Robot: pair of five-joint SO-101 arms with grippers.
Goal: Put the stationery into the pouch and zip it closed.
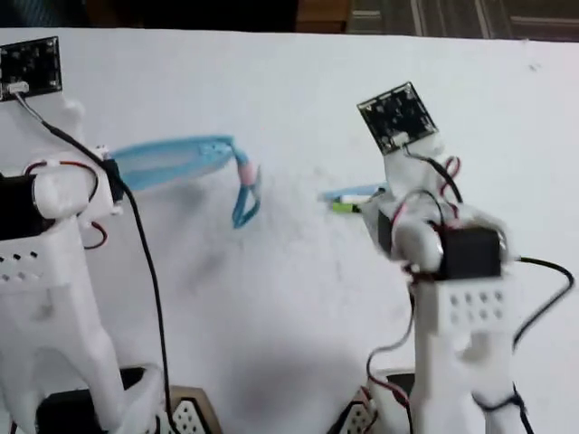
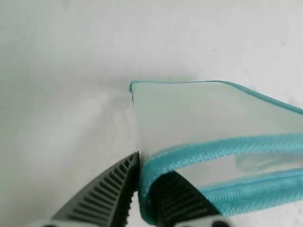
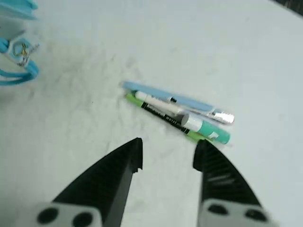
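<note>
A clear pouch with blue zipper trim lies on the white table at the left, its loop strap trailing toward the middle. My left gripper is shut on the pouch's zipper edge at one end, and the clear panel stretches away from it. Three pens, light blue, green and a white-and-teal one, lie bunched side by side on the table. My right gripper hovers open just short of the pens, with nothing between its fingers.
The white table has bare room between the two arms. The pouch's strap and zipper pull lie off to one side of the pens. Dark floor runs past the far table edge.
</note>
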